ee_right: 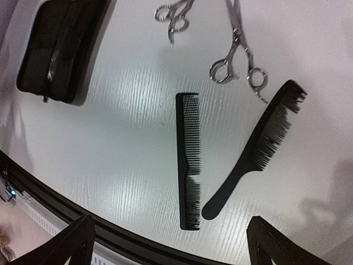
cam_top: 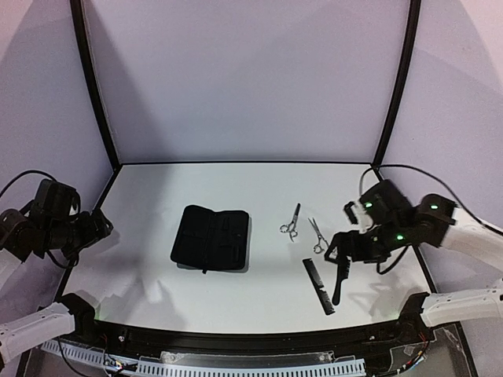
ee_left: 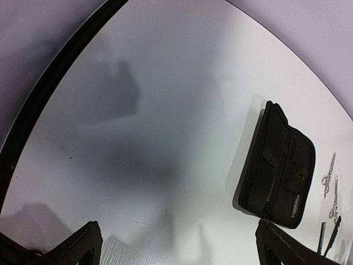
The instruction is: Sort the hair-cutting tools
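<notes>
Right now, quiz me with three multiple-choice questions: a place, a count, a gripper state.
1. In the top view, the flat black rectangular zip case lies where from the two thin silver metal scissors? A left B right C on them
2. How many slim black plastic combs? A one B two C four
3. The right gripper is: A shut on a comb B shut on scissors C open, empty
Answers: A, the case sits left of both; B, two lie side by side; C, its fingers stand apart, nothing between.
</notes>
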You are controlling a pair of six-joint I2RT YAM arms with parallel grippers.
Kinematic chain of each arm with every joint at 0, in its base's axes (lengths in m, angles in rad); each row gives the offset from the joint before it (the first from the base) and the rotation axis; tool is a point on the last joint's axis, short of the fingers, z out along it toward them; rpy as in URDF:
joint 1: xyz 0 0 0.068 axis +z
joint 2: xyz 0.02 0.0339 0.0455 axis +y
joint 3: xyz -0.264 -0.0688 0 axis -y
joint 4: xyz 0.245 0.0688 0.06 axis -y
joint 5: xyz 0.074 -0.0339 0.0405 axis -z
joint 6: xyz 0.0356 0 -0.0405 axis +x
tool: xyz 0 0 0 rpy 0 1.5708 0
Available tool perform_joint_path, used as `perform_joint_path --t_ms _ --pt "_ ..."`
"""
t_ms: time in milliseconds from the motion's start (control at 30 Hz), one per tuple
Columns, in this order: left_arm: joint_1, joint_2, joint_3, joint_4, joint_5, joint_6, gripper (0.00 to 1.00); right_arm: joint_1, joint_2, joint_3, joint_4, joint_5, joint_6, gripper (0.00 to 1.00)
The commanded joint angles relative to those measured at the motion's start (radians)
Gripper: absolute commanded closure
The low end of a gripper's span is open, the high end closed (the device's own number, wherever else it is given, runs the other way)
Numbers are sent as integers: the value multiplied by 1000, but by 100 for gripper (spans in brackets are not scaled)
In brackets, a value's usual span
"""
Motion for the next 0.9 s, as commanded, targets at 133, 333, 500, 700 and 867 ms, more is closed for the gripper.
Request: perform_joint_path --t_ms 133,333,500,700,867 --pt "1 5 3 -24 -14 -6 1 42 237 -31 107 -44 -71 9" --pt "0 8 2 -27 -20 -9 1 58 437 41 129 25 -133 18" --pt "1 12 7 -41 -44 -24 1 59 570 94 116 49 -156 31" --pt "1 -6 6 -42 -52 -28 1 60 649 101 148 44 -158 41" --pt "1 -16 6 -42 -58 -31 1 64 692 101 158 54 -149 45"
